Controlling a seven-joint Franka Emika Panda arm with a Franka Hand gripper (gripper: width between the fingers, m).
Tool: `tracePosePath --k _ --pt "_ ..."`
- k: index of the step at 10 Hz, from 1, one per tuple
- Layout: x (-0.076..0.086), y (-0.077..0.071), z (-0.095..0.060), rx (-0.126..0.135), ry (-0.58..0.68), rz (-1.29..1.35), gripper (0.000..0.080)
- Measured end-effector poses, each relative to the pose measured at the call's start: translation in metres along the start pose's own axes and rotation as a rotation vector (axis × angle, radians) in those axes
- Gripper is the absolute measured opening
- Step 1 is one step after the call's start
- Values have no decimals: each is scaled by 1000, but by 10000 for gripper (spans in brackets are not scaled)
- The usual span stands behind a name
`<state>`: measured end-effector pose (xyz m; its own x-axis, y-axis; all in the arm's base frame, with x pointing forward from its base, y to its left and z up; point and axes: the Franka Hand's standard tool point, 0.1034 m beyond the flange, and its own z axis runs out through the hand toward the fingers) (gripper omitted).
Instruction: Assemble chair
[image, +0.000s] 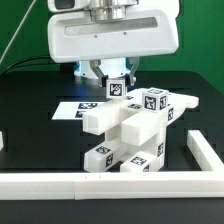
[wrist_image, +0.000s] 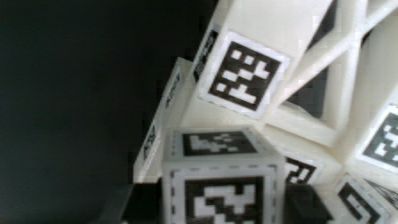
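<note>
The chair (image: 130, 135) stands in the middle of the black table as a cluster of joined white blocky pieces with black-and-white tags. My gripper (image: 116, 80) is above its far side, shut on a white tagged chair piece (image: 117, 91) at the top of the cluster. In the wrist view the dark fingers (wrist_image: 150, 196) sit on both sides of this tagged piece (wrist_image: 222, 190). The rest of the chair (wrist_image: 267, 80) fills the right side of the view beyond it. I cannot tell whether the held piece is joined to the others.
The marker board (image: 78, 108) lies flat on the table at the exterior view's left, behind the chair. The white L-shaped border rail (image: 100, 182) runs along the front and up the exterior view's right side (image: 206, 152).
</note>
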<state>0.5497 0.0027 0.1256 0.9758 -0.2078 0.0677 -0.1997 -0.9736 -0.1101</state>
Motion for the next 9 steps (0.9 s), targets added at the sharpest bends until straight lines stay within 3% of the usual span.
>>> tracePosePath --k 4,9 --pt "0 0 0 0 1 55 282" --pt "4 3 0 1 17 527 284"
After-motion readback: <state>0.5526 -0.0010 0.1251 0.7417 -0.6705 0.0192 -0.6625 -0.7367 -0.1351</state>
